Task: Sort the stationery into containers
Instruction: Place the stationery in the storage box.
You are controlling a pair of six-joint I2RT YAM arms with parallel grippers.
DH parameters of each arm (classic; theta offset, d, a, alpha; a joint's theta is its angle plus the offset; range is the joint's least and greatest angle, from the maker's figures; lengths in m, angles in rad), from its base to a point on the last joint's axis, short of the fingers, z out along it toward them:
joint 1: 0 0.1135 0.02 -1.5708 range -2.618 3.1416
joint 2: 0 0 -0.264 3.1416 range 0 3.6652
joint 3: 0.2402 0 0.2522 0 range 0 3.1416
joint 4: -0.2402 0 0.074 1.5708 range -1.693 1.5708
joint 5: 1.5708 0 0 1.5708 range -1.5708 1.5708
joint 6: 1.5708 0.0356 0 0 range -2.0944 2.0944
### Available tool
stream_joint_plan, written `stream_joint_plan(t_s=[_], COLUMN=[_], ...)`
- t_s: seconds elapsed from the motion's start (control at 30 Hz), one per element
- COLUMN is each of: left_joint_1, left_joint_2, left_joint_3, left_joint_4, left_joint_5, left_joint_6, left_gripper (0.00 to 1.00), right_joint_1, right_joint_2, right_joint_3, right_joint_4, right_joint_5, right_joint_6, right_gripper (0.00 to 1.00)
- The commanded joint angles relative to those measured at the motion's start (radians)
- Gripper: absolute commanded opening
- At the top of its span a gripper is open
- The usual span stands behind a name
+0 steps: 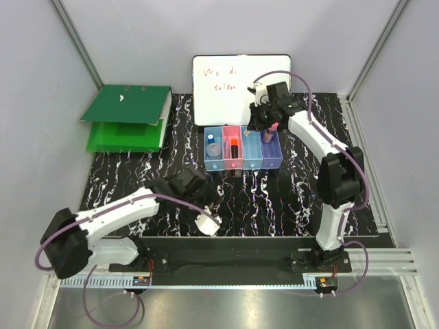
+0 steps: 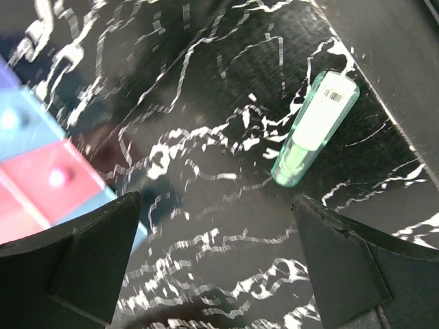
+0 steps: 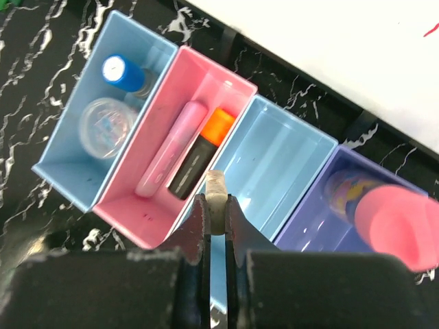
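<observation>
Holding a small grey-white block (image 3: 216, 184) in the right fingers (image 3: 199, 229), clamped tight on it with only its tip showing past the fingertips, above the row of four joined bins (image 1: 254, 164) at the far side of the counter (image 1: 274, 199). Hanging right over the wall shared by the pink bin (image 3: 140, 223) and the empty light blue bin (image 3: 274, 161) beside it, and so risking, with a release here, a bounce off the rim or a drop into the wrong side. Judging the empty bin the likelier home: shifting sideways toward its middle first, then lowering well inside its walls, and only then parting the fingers, slowly and without any twist. Steering clear, in doing so, of the pink-capped tube (image 3: 394, 223) standing up out of the purple-blue bin (image 3: 309, 236) one place further along. Leaving alone the lilac stick (image 3: 171, 154) and orange-capped marker (image 3: 199, 154) lying side by side in the pink bin, and the blue-capped bottle (image 3: 123, 70) upright in the far light blue bin (image 3: 65, 157). Hovering nearer the arm bases with the left fingers (image 2: 89, 240) spread wide apart, gripping nothing, just above a green-tinted tube (image 2: 315, 127) lying loose on the counter and apparently next in line. Working in front of a whiteboard (image 1: 240, 68) with red writing, propped just behind the row.
</observation>
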Motion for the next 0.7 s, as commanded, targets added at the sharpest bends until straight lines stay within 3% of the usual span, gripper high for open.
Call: stream_joint_plan(t_s=[0.0,0.33,0.5,0.53,0.67], left_joint_1=[-0.002,0.01,0.011,0.011,0.011], left_joint_2=[0.104,0.285,0.34,0.343,0.347], left_joint_3=[0.048,0.112,0.132,0.132,0.124], left_joint_4=[0.026,-0.001,-0.012,-0.011,-0.017], left_joint_5=[0.081,0.093,0.104,0.107,0.112], left_joint_6=[0.201,0.365,0.384,0.385,0.397], left_gripper=[0.99,0.95,0.91,0.9,0.85], right_joint_1=[-0.026,-0.058,-0.06,-0.061,-0.061], right_joint_2=[0.079,0.188,0.22,0.222,0.22], right_joint_3=[0.089,0.136,0.153,0.161,0.166], right_joint_4=[0.012,0.029,0.032,0.032,0.032], right_joint_5=[0.035,0.026,0.012,0.009,0.009], right_joint_6=[-0.03,-0.024,-0.029,-0.029,-0.036], right_gripper=[0.0,0.01,0.24,0.33,0.43])
